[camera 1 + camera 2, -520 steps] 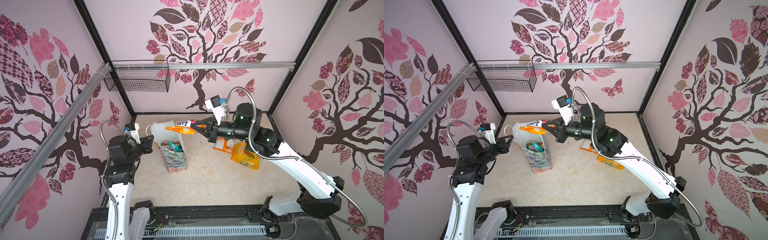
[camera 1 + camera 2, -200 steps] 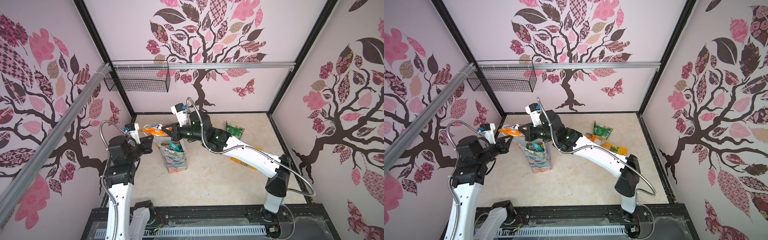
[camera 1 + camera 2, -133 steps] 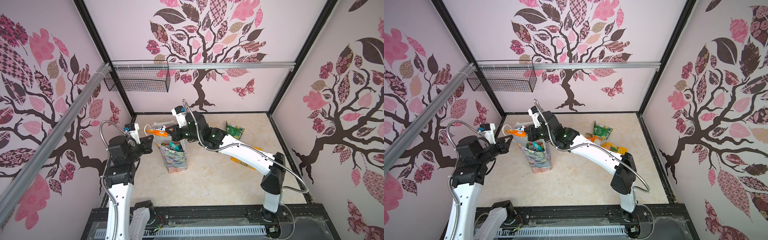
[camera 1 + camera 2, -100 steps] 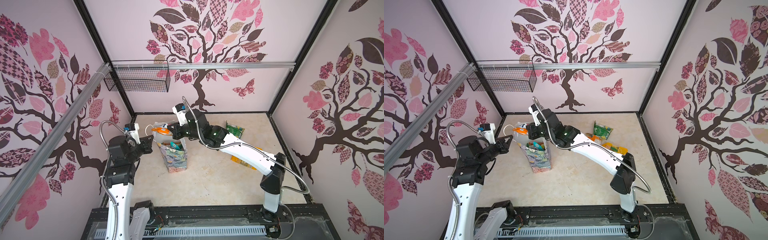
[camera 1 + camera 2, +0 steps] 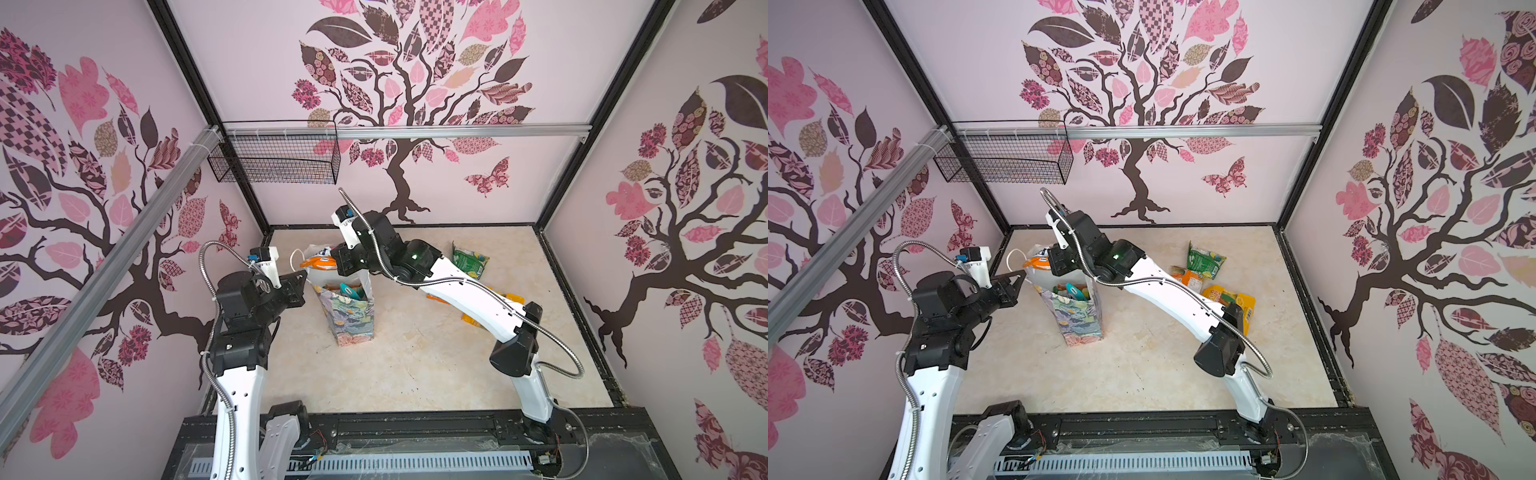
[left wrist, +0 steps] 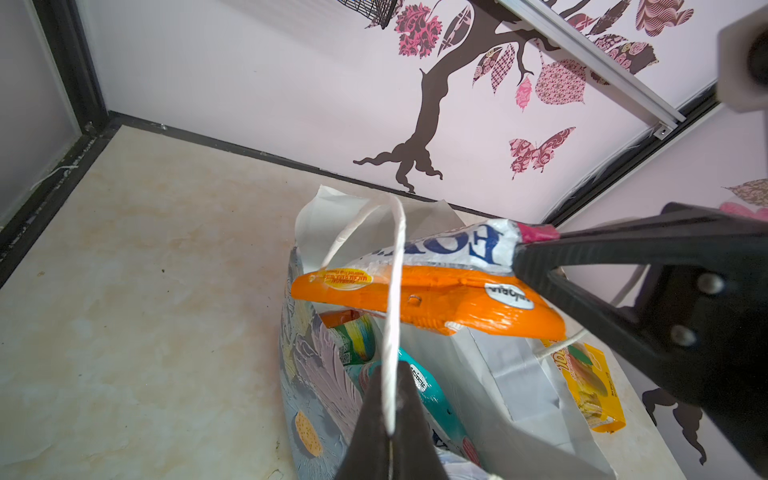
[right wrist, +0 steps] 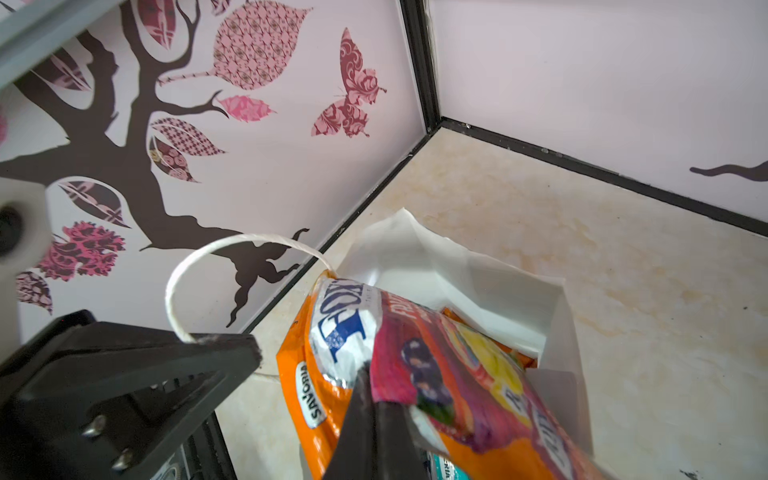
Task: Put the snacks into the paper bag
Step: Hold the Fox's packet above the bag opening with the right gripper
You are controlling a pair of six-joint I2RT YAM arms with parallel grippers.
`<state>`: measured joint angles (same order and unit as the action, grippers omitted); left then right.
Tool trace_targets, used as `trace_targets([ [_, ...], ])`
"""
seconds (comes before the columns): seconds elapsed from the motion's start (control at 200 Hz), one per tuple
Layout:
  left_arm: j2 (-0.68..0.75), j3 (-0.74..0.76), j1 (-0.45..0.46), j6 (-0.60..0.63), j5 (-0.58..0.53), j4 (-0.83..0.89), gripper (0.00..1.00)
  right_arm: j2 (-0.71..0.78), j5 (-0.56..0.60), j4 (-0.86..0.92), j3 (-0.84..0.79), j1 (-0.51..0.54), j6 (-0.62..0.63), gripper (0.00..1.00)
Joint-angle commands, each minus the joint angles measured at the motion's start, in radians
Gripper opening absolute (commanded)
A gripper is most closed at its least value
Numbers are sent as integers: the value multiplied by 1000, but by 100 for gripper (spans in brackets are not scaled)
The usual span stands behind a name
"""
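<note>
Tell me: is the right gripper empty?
No, the right gripper is shut on one snack packet over the bag.

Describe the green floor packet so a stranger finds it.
Find the flowered paper bag on the floor. To its right, beyond the white arm, loose packets lie. The green packet is nearest the back wall; its neighbours are orange and yellow.
</note>
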<state>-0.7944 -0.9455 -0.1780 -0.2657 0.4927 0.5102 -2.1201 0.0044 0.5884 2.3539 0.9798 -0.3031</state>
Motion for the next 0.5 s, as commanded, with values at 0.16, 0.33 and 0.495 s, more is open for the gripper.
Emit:
trace_targets([
  [0.16, 10, 6, 2, 10, 13, -46, 0, -55, 93, 33, 71, -3, 50, 0],
  [0.33, 10, 5, 2, 14, 6, -41, 0, -55, 147, 41, 77, -2, 65, 0],
  [0.495, 11, 4, 1, 13, 0, -39, 0, -5, 198, 37, 48, -1, 78, 0],
])
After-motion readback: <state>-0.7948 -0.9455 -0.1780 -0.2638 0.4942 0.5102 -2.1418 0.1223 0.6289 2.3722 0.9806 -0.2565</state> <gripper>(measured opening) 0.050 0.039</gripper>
